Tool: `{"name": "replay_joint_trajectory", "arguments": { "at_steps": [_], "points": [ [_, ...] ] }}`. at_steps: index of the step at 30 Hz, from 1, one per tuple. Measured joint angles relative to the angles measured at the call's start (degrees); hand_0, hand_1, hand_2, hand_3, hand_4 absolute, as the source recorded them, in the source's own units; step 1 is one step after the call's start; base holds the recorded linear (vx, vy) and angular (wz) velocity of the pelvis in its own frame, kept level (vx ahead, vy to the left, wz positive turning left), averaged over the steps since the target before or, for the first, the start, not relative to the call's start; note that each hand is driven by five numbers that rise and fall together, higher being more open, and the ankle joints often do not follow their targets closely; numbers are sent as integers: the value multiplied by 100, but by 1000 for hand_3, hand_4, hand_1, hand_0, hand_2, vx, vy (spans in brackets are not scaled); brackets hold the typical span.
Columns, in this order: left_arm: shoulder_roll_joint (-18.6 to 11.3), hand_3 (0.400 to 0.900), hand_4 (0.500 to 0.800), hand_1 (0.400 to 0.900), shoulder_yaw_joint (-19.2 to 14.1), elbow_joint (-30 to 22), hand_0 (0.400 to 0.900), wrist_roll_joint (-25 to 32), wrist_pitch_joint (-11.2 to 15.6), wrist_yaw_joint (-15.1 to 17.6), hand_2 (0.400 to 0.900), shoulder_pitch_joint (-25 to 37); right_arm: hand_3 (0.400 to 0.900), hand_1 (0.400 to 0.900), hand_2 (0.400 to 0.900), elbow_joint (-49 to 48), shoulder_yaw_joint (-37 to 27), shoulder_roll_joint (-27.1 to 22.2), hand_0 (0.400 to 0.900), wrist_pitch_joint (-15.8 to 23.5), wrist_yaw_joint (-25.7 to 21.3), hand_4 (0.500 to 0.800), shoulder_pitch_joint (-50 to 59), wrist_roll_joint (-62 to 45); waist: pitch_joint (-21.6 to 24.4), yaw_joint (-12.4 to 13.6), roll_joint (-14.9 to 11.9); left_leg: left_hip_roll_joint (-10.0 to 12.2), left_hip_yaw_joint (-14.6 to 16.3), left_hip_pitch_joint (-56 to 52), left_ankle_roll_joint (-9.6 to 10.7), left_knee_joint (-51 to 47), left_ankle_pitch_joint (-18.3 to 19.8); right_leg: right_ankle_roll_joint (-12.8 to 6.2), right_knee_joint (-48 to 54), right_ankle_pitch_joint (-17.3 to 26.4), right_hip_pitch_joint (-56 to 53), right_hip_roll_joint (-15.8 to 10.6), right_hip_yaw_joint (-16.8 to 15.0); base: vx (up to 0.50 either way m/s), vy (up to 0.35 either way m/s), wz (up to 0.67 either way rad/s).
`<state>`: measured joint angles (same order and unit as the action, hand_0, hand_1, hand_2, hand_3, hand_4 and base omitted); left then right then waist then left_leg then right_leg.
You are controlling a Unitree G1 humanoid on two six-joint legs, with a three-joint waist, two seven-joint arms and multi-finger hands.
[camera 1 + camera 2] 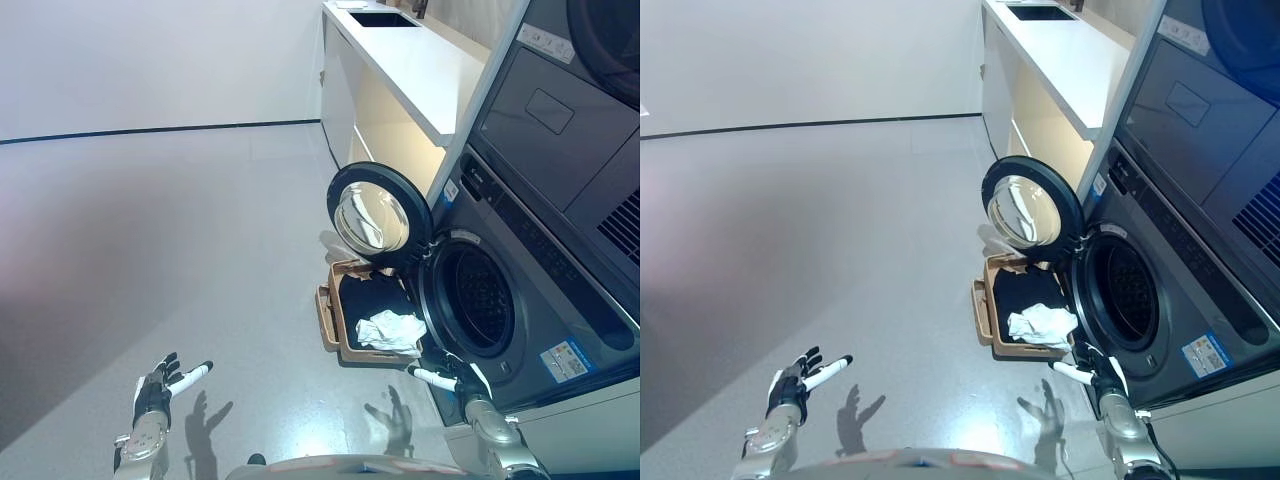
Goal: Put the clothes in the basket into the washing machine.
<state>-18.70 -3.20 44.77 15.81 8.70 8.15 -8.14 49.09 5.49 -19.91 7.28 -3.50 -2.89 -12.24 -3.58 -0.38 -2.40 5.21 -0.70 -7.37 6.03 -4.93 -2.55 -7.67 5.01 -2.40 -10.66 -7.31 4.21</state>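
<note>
A tan basket (328, 320) stands on the floor in front of the washing machine (520, 300). It holds a dark garment (375, 295) and a white garment (392, 330) on top, near its front. The machine's round door (378, 215) is swung open to the left and the drum (478, 298) looks dark inside. My right hand (450, 378) is open, low at the right, just in front of the basket's near corner and below the drum opening. My left hand (160, 390) is open and empty over the floor at the lower left, far from the basket.
A white counter (420, 60) with a sink runs along the wall behind the machine. A second appliance (570, 110) is stacked above the washer. Open grey floor (180, 230) spreads to the left.
</note>
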Motion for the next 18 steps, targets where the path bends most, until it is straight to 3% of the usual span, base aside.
{"name": "replay_joint_trajectory", "arguments": {
  "at_steps": [18],
  "points": [
    [0, 900, 800, 900, 6, -1, 900, 1, 0, 0, 900, 17, 900, 900, 900, 11, 0, 0, 900, -2, -1, 800, 0, 0, -1, -20, 13, -24, -76, -25, 1, 0, -4, -3, -3, -5, -77, -21, 100, 7, 10, 2]
  ]
}}
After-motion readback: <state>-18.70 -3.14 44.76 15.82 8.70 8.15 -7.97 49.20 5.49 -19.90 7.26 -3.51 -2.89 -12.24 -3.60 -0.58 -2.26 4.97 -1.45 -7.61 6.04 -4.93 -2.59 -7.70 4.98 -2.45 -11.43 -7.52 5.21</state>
